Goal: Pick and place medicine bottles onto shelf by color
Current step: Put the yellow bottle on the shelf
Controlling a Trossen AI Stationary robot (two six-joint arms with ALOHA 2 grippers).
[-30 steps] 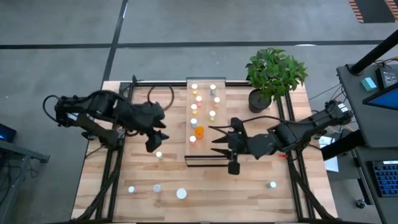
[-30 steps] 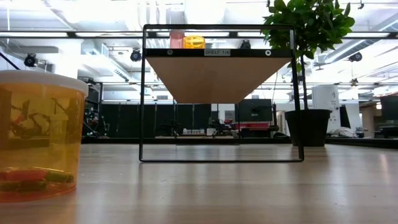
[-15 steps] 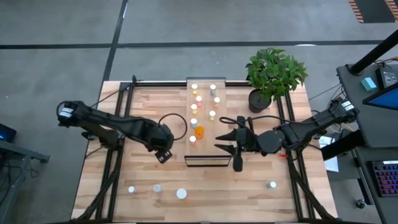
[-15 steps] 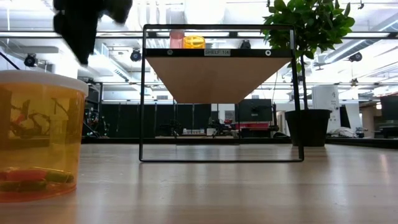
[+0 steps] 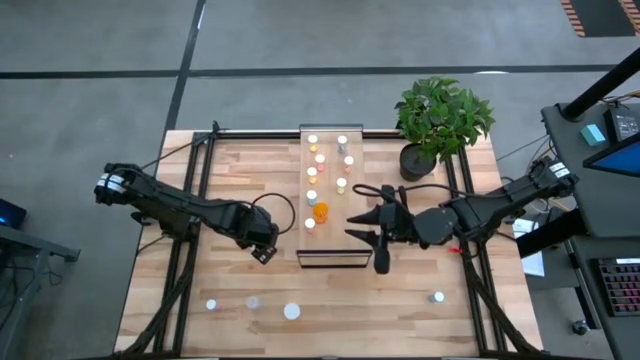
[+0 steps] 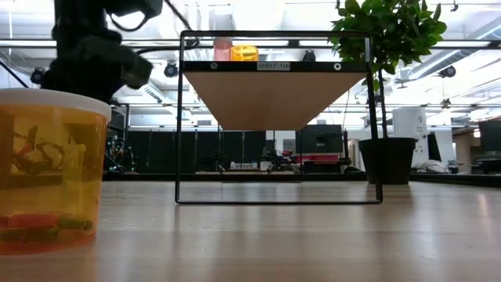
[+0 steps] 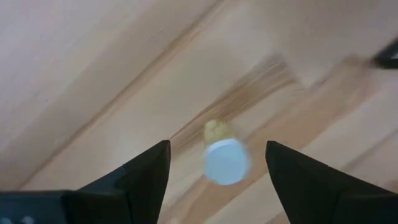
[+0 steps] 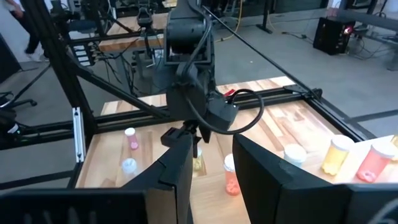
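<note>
Even, bright overhead light; ceiling strip lights [image 6: 258, 43] glare in the low view. Orange bottle [image 6: 48, 168] close to the lens is soft, out of focus. Left wrist view motion-blurred: small bottle [image 7: 225, 158] and tabletop [image 7: 93, 74] smeared, faint shadows only.

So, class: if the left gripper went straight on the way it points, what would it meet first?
Probably the small yellow bottle with a white cap, standing on the table. It sits between the open fingers of the left gripper, though how far off is unclear.
</note>
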